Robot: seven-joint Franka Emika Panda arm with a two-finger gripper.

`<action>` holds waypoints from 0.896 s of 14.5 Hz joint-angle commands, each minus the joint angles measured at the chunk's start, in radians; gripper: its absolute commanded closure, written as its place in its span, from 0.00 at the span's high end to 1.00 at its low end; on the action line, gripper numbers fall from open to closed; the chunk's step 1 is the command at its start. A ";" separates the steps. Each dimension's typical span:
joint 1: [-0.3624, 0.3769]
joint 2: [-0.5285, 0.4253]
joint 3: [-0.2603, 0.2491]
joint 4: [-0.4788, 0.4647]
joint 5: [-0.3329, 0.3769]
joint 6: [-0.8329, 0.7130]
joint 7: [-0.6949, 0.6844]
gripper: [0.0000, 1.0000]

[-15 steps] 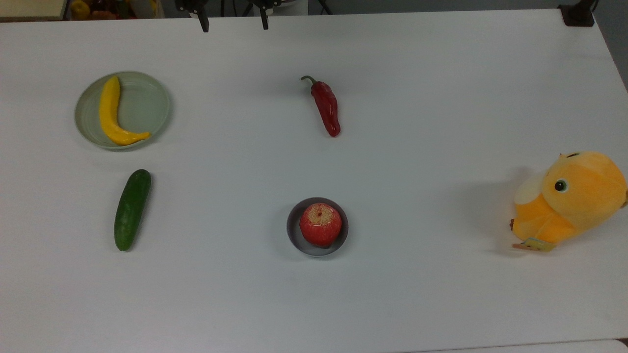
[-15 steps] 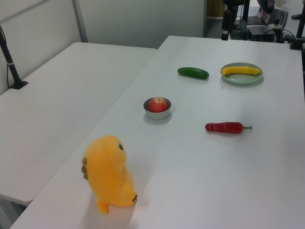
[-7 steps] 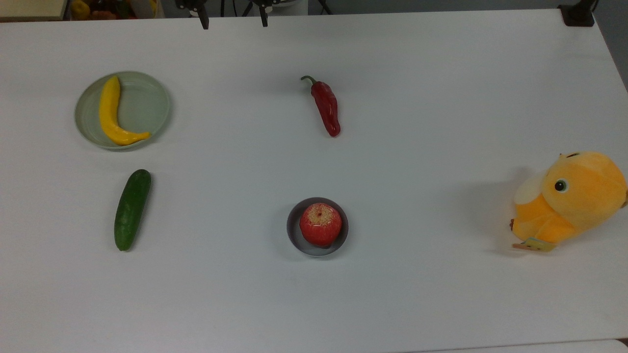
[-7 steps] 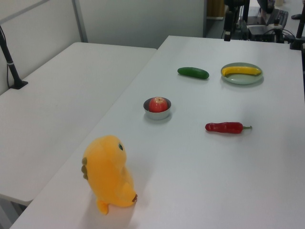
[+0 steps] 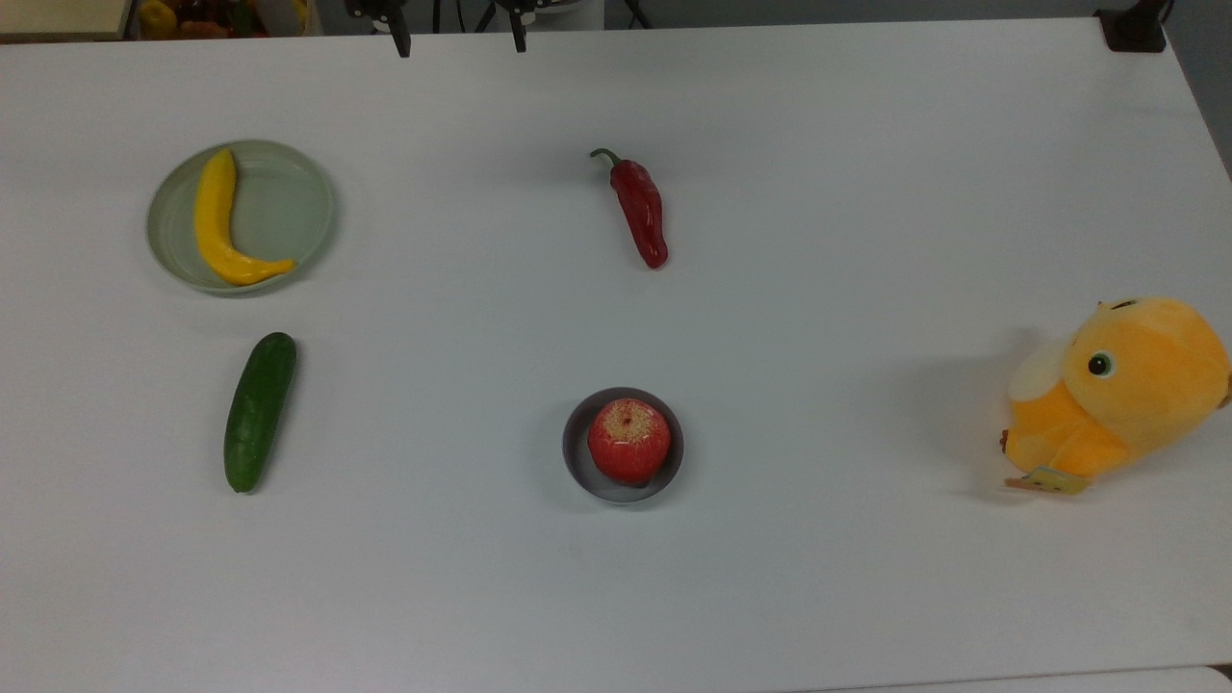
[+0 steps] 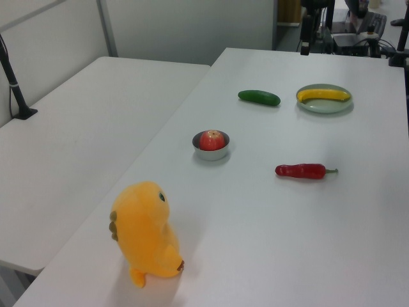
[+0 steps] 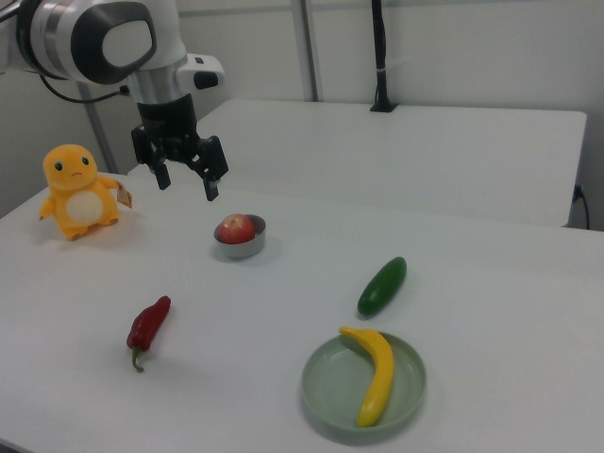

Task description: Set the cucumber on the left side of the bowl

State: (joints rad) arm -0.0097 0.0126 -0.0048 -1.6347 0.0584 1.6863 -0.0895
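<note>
Gripper (image 7: 186, 182) hangs above the desk (image 5: 818, 144) with jaws spread, holding nothing. Cucumber (image 5: 259, 411) lies flat toward the top view's left edge of the desk, well apart from the bowl (image 5: 577, 460) holding an apple (image 5: 628, 440), near the plate (image 5: 284, 207) with the yellow fruit (image 5: 218, 223)

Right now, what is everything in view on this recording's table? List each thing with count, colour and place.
cucumber: one, dark green, lying bare on the table at the top view's left, below the plate
bowl: one, grey, near the table's middle
apple: one, red, inside the bowl
chili: one, red with green stem, above the bowl in the top view
plate: one, pale green, top view's upper left
curved fruit: one, yellow, on the plate
plush toy: one, orange, top view's right edge
table: one, white
pincer: one, black, open, raised above the table, holding nothing
</note>
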 commanded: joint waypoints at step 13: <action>0.004 -0.013 -0.011 -0.109 -0.009 -0.013 -0.070 1.00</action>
State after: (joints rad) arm -0.0132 0.0145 -0.0050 -1.6843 0.0584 1.6849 -0.1003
